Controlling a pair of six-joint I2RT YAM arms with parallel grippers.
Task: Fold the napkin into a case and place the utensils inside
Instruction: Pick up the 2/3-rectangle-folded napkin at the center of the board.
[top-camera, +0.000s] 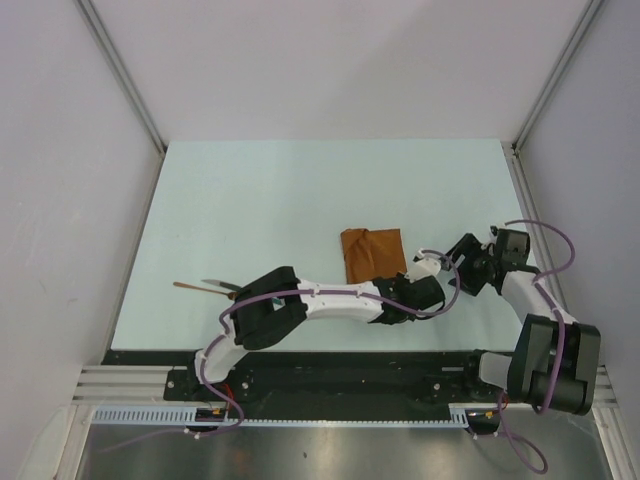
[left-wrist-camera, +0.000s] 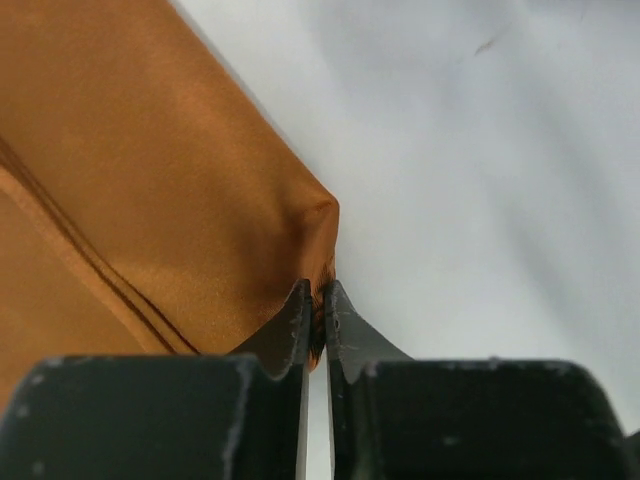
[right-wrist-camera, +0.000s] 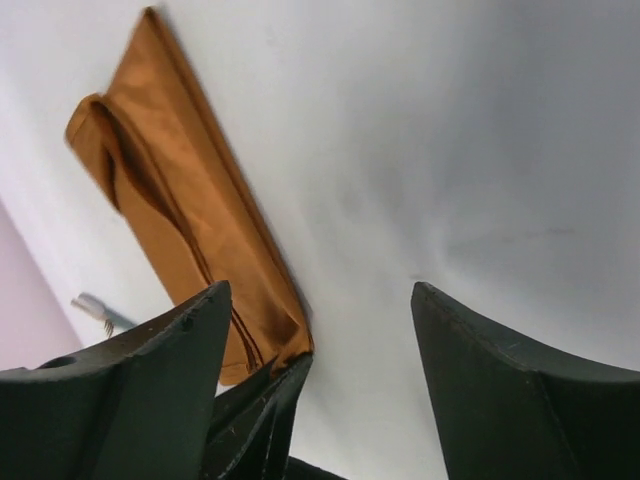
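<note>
Two grippers sit close together at the near right corner of the folded napkin (top-camera: 373, 254), which lies right of centre on the table (top-camera: 300, 190). The left gripper (top-camera: 408, 283) reaches across from the left, and in its wrist view its fingertips (left-wrist-camera: 300, 318) are pressed together on that corner of the napkin (left-wrist-camera: 150, 200), with a sliver of orange cloth pinched between them. The layered hems run diagonally across the cloth beside the grip. The right gripper (top-camera: 455, 255) is just right of the corner. Its jaws stand wide apart, holding nothing, and the napkin's corner and the left gripper's fingertips show in the gap. In its view the napkin (right-wrist-camera: 180, 200) stretches away as a long creased strip. The utensils (top-camera: 205, 287) lie close together at the table's left, near the left arm's elbow.
</note>
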